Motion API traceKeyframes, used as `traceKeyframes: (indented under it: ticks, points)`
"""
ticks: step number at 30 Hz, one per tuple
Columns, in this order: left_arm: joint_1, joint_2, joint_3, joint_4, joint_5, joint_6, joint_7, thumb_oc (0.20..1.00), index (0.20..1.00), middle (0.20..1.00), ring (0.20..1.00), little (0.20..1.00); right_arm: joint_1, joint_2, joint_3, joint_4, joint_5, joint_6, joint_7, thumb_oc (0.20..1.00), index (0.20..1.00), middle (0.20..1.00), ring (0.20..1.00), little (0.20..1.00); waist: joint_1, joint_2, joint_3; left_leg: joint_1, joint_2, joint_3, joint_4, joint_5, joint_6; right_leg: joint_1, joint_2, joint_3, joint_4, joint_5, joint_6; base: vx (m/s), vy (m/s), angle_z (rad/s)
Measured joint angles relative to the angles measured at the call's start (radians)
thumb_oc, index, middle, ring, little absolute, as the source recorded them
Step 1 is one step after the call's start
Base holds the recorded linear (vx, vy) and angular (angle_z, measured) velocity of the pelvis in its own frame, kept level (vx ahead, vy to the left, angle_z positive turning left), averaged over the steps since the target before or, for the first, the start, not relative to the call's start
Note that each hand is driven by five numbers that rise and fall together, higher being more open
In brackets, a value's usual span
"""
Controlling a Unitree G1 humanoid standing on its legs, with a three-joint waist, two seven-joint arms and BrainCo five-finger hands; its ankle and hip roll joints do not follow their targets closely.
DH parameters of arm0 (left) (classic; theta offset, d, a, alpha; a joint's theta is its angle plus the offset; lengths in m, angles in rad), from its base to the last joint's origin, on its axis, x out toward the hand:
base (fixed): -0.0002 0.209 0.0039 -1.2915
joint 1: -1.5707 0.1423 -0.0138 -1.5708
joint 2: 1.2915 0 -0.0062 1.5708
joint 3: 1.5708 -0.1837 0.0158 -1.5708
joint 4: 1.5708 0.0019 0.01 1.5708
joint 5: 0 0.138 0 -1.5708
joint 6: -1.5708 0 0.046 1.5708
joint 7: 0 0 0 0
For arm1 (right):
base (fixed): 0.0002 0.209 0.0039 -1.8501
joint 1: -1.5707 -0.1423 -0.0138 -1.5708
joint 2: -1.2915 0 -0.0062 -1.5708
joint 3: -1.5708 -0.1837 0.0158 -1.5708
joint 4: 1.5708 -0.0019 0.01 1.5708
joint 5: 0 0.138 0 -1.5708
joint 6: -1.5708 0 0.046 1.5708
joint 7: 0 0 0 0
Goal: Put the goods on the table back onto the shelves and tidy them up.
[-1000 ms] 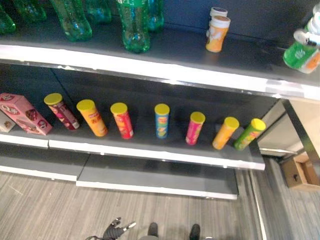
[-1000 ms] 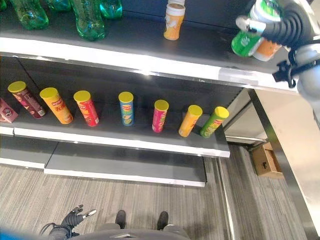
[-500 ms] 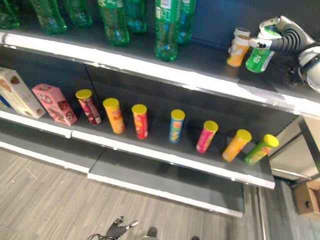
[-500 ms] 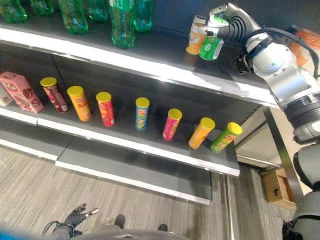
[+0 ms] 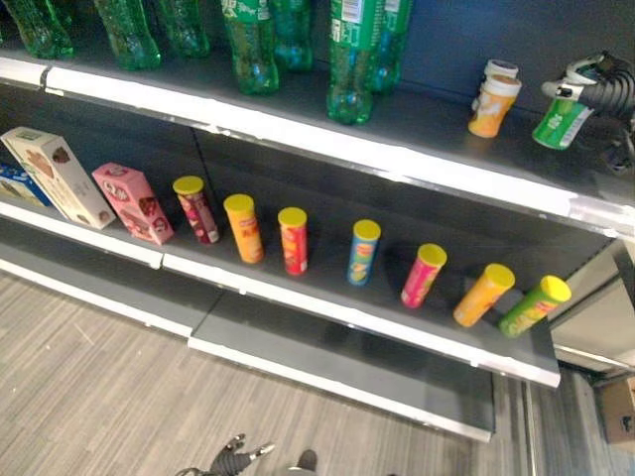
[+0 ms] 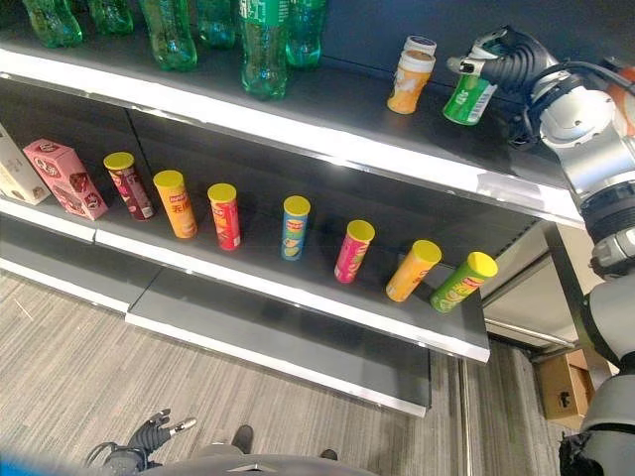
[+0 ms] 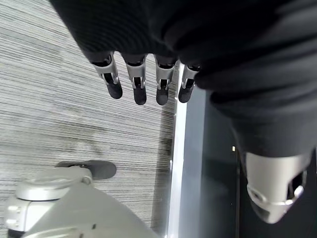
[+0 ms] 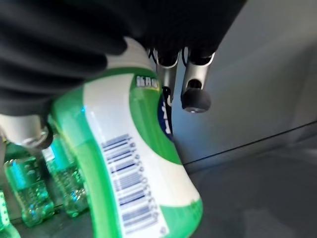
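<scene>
Top shelf (image 6: 327, 149), green container (image 6: 467, 98) gripped in right hand (image 6: 496, 58), beside orange container (image 6: 410, 81)

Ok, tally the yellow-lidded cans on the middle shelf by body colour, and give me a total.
maroon can: 1
orange cans: 2
red can: 1
blue can: 1
pink can: 1
green can: 1
Total: 7
</scene>
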State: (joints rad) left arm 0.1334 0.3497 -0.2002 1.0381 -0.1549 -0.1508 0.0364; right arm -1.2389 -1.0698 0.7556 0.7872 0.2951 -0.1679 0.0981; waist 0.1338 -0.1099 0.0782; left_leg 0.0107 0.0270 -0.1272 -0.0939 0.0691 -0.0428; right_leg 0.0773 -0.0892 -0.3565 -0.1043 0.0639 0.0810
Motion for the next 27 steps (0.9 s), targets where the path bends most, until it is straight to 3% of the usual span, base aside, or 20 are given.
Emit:
traceKeyframes:
  ticks: [27]
  points:
    - [-0.01, -0.001, -0.016, 0.017, 0.0, -0.003, 0.001, 1.0, 1.0, 1.0, 1.0, 1.0, 0.009, 0.107, -0.029, 0.009, -0.021, 0.027, -0.004, 0.2, 0.2, 0.2, 0.2, 0.2, 0.013, -0.001, -0.001, -0.011, -0.003, -0.028, 0.0, 0.006, -0.002, 0.003, -0.001, -0.027, 0.0, -0.005, -0.001, 0.0, 0.0, 0.03]
